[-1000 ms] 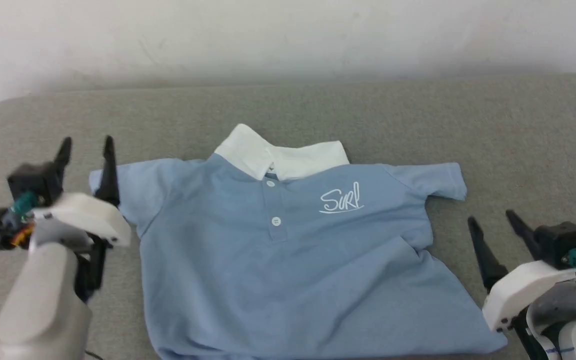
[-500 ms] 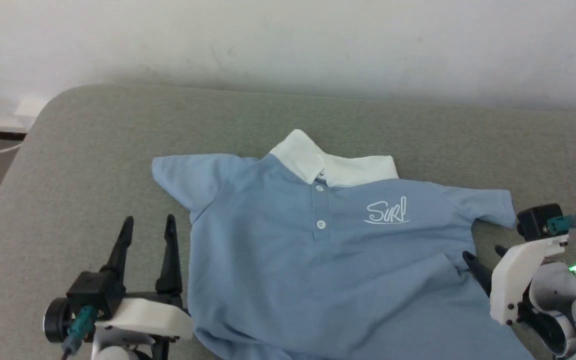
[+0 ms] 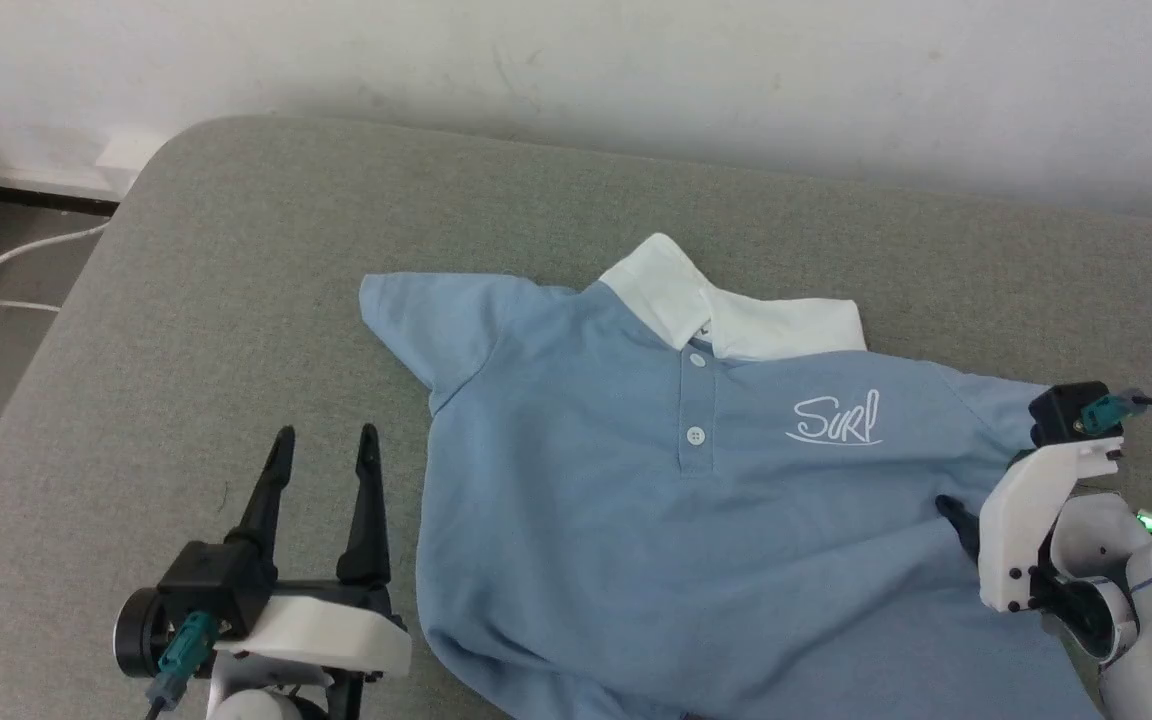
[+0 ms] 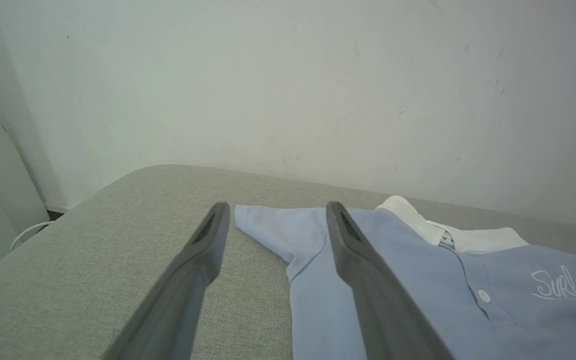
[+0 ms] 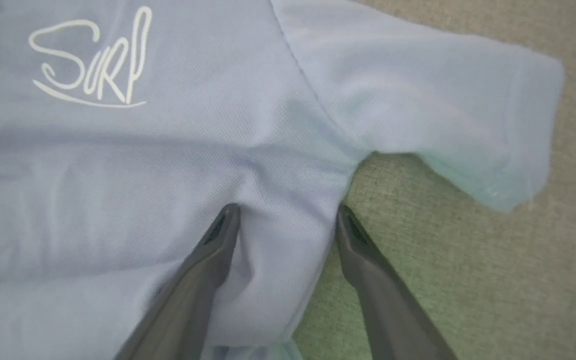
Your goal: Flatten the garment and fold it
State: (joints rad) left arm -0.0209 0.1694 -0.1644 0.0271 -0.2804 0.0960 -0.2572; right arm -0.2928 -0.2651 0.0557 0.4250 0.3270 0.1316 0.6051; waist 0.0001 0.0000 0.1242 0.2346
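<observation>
The garment, a light blue polo shirt with a white collar, lies front up on the grey cushion, collar toward the wall, with a fold near its right side. My left gripper stands open above the cushion just left of the shirt's side, below the left sleeve. In the left wrist view that gripper points at that sleeve, holding nothing. My right gripper is open, its fingers straddling the shirt's side edge just under the right sleeve. In the head view its housing partly hides the right gripper.
The grey cushion runs back to a white wall. Its rounded left edge drops to the floor, where a white cable lies. Bare cushion lies left of and behind the shirt.
The head camera has turned, shifting the whole picture. My left gripper has moved from beside the left sleeve to beside the shirt's side. My right gripper has come onto the shirt's edge under the right sleeve.
</observation>
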